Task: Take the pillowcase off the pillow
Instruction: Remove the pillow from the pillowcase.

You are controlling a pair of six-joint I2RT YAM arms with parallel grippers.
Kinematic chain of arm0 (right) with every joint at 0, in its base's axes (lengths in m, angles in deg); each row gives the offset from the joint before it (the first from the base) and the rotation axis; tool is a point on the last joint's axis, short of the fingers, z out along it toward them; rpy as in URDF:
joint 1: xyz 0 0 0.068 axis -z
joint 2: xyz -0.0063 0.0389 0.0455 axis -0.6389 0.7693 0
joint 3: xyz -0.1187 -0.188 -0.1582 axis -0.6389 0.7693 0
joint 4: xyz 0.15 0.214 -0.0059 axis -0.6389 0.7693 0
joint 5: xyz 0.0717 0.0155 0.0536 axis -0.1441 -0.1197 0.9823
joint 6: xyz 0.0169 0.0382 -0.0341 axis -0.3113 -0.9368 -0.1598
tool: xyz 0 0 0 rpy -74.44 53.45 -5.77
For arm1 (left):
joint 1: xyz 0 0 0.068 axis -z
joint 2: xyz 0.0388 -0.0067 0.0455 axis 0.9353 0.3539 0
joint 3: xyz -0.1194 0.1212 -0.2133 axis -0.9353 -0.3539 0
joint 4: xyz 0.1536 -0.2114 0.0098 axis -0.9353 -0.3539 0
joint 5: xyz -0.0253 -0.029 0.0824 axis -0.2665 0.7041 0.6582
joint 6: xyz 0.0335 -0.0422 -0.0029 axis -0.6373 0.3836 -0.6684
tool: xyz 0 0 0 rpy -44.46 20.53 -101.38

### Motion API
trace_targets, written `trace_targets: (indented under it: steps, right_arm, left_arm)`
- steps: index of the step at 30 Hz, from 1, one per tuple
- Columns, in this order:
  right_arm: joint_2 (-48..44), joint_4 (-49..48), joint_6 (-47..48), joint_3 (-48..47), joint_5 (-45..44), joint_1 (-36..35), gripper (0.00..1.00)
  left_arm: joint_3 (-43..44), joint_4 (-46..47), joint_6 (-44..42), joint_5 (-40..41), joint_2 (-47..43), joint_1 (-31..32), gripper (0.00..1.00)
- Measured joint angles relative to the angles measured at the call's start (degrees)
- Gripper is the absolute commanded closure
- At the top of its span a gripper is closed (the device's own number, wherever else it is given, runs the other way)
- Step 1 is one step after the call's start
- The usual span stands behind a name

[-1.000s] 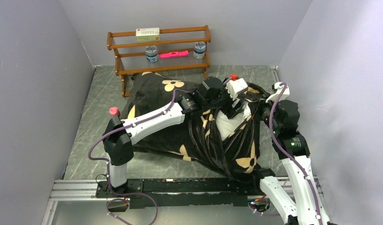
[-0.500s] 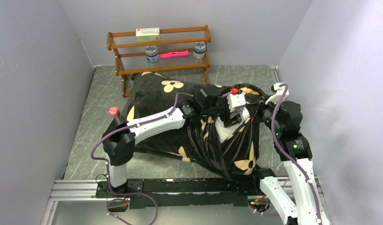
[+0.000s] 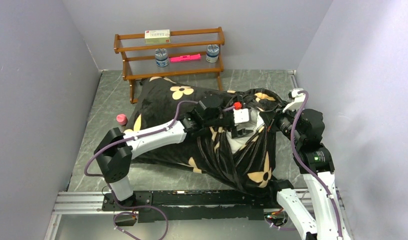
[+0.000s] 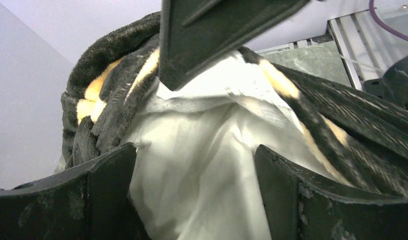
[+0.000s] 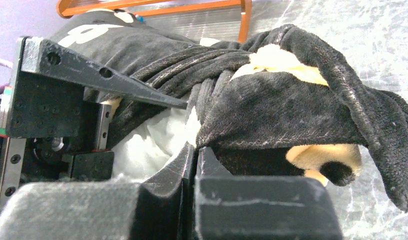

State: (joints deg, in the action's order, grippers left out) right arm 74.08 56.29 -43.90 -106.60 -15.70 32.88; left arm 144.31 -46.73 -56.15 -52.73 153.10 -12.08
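The black plush pillowcase point(image 3: 167, 100) with tan flowers lies across the table, bunched at its right end. The white pillow point(image 3: 236, 143) shows through the opening there. My left gripper point(image 3: 242, 132) is open at the opening, its jaws on either side of a fold of the white pillow point(image 4: 202, 200), with the pillowcase point(image 4: 107, 95) rim behind. My right gripper point(image 3: 273, 123) is shut on the pillowcase edge point(image 5: 282, 110), fingertips point(image 5: 188, 152) pressed together under the black plush, the pillow point(image 5: 142, 150) just left of them. The left gripper's finger point(image 5: 102, 75) reaches in from the left.
A wooden shelf point(image 3: 169, 55) stands at the back with a box, two jars and a pink item. A small pink-capped object point(image 3: 121, 119) sits on the table left of the pillowcase. Walls close both sides. An aluminium rail point(image 3: 82, 202) runs along the near edge.
My left gripper has moved nearer, into the pillowcase opening onto the white pillow. The right gripper has stayed shut on the pillowcase edge, shifting slightly.
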Motion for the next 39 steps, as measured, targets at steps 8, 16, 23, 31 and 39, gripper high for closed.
trace_targets:
  steps: [8, 16, 23, 31, 39]
  right_arm:
    - [0.0, -0.02, 0.02, 0.0, 1.22, 0.04, 1.0]
    - [0.13, 0.31, 0.39, -0.55, 1.07, 0.09, 1.0]
    - [0.37, 1.33, 1.03, -0.87, 0.63, 0.28, 1.0]
    - [0.35, 1.7, 1.01, -1.62, 2.03, 0.02, 1.0]
    - [0.37, 1.7, 1.03, -1.88, 2.6, 0.04, 1.0]
  left_arm:
    - [-4.0, 3.89, -1.29, -2.16, -2.58, -0.22, 0.04]
    - [4.59, 1.46, -2.29, -2.71, 4.22, -0.22, 0.04]
    - [7.34, -2.29, -2.58, -2.91, 6.36, -0.15, 0.05]
    - [-4.39, 6.16, -2.23, -1.53, 0.26, -0.15, 0.05]
    - [-2.4, 4.11, -2.73, -1.31, 0.42, -0.15, 0.04]
